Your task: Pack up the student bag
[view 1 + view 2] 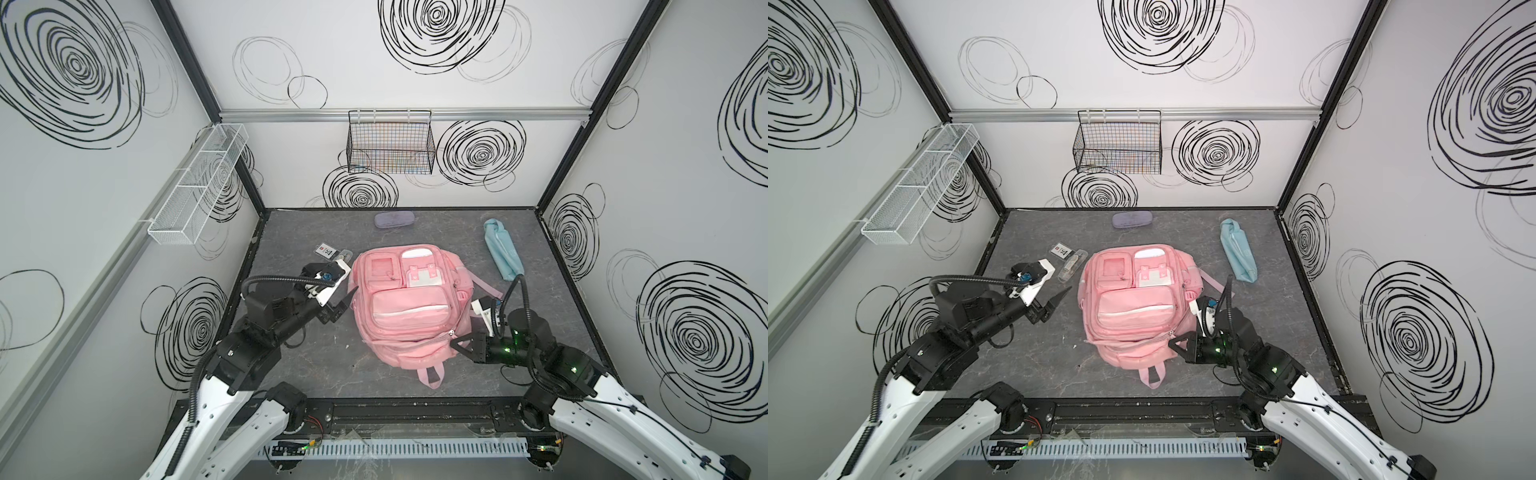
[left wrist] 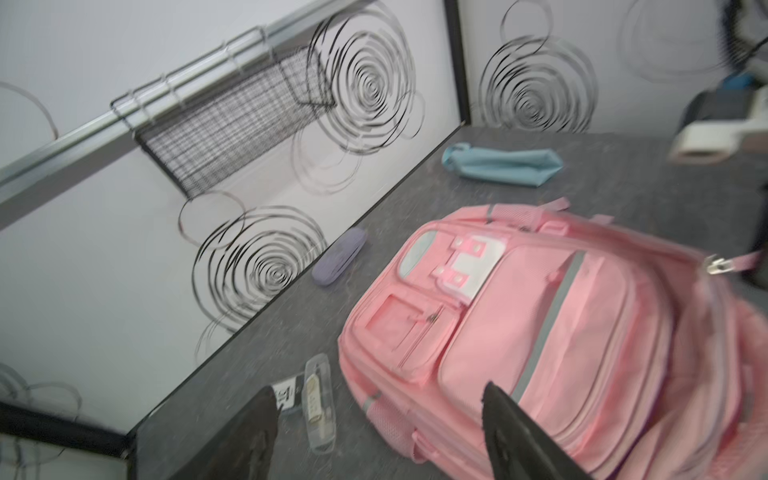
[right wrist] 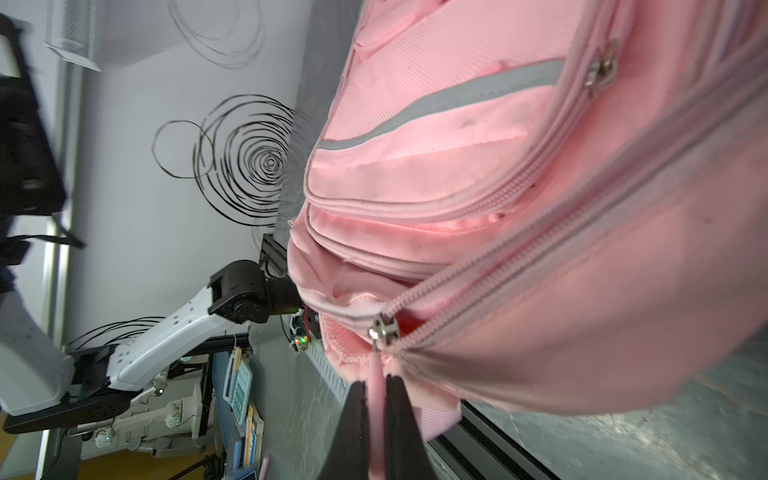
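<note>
The right gripper [image 3: 374, 380] pinched the pink zip pull [image 3: 376, 368] of the large pink fabric backpack [image 1: 405, 303], while the left gripper [image 2: 376, 388] hung beside it with jaws spread wide

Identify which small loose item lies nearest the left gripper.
The clear oblong plastic case; the white badge card, lilac hard case and light-blue fabric pouch all lie farther from the left gripper.
</note>
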Controlling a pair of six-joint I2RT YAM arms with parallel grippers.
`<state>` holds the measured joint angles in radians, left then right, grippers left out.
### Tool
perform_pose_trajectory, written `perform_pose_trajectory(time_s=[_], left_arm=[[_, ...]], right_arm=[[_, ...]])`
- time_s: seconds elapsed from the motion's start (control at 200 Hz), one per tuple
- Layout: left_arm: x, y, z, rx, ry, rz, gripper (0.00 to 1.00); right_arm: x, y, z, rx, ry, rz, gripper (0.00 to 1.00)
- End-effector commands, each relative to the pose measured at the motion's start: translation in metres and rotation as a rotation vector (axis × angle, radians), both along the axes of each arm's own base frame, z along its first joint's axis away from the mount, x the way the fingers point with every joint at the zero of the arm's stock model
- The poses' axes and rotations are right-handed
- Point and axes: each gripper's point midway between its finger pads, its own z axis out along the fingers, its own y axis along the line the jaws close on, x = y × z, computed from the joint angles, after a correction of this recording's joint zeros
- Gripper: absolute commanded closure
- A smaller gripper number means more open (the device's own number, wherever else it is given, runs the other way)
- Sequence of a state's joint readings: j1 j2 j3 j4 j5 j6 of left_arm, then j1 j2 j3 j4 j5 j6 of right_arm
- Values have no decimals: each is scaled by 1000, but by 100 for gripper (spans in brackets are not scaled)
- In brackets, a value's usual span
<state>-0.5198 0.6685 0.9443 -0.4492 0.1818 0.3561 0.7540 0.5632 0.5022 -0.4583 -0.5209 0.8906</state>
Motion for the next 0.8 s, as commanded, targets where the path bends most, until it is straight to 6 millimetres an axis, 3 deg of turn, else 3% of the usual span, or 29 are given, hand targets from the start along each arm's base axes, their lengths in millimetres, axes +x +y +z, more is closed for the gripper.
perform_pose_trajectory(time_s=[0.0,0.195,0.29,0.46,0.525,0.53,0.58,0.675,0.795], left_arm=[[-23,-45,-34,10,167,-147,16],[-64,-120,-108,234,318,-313,13],[-67,-130,-139,266,363,-327,15],[-69,-144,-160,265,370,-392,20],[-64,-143,-169,287,384,-380,35],[-64,-143,-168,287,384,-379,42],[-59,-141,-173,296,394,-364,70],[-57,-134,-178,321,397,-363,100],[-48,-110,-188,357,378,-271,100]], right_arm=[[0,24,46,125,-115,67,100],[-7,45,55,171,-123,86,100],[-10,50,56,190,-116,93,100],[-16,55,60,199,-120,117,100],[-17,57,62,198,-127,126,100],[-17,57,63,198,-127,126,100],[-16,56,62,184,-128,119,100],[-13,49,58,151,-133,88,100],[-1,29,44,76,-107,-5,100]])
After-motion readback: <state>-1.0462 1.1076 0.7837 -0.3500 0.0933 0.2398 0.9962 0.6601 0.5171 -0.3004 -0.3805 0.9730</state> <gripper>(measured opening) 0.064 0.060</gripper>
